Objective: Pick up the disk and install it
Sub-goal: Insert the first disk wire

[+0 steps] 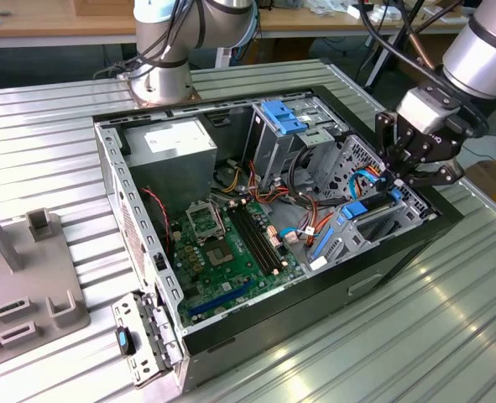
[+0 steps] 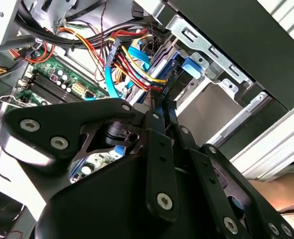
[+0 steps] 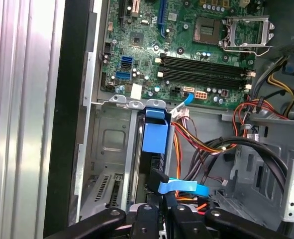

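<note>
The disk (image 1: 361, 214) stands on edge inside the drive bay at the exterior view's right end of the open computer case (image 1: 415, 252), its blue side rail (image 3: 154, 134) facing up. My gripper (image 1: 396, 186) hangs directly over that bay. In both wrist views its black fingers lie close together, shut, with the tips (image 3: 159, 198) just at the disk's outer end by a blue data cable (image 3: 182, 187). I cannot tell whether the tips touch the disk. In the second wrist view the gripper (image 2: 160, 99) points at the disk's blue rail (image 2: 177, 69).
Red, yellow and orange cable bundles (image 3: 206, 144) run beside the bay. The green motherboard (image 1: 231, 252), a grey power-supply box (image 1: 176, 143) and a metal cage with a blue latch (image 1: 283, 116) fill the case. A grey fixture (image 1: 21, 285) stands at the exterior view's left.
</note>
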`<state>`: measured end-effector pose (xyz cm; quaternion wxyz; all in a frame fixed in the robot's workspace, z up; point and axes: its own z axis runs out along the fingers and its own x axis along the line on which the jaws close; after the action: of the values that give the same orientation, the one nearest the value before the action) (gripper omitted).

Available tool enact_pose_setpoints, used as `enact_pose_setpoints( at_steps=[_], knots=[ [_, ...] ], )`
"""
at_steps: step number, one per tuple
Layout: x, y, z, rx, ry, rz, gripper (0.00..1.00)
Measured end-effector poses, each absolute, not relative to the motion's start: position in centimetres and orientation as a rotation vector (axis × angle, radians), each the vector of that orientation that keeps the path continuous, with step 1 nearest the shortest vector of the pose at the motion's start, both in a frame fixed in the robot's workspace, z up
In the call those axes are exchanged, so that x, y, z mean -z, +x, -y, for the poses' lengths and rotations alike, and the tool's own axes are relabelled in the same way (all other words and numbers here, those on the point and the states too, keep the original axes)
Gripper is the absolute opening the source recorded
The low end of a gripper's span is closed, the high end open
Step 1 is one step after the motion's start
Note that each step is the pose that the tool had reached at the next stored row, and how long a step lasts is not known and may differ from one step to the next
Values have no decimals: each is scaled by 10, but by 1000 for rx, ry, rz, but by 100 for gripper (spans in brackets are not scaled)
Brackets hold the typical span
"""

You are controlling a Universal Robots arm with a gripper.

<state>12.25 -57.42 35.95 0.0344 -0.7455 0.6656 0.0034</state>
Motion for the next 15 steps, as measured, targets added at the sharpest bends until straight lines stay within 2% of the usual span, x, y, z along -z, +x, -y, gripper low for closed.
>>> enact_pose_setpoints(
  at_steps=[15],
  knots=[
    [-351, 122, 576, -8, -2257, -2085, 16]
  ],
)
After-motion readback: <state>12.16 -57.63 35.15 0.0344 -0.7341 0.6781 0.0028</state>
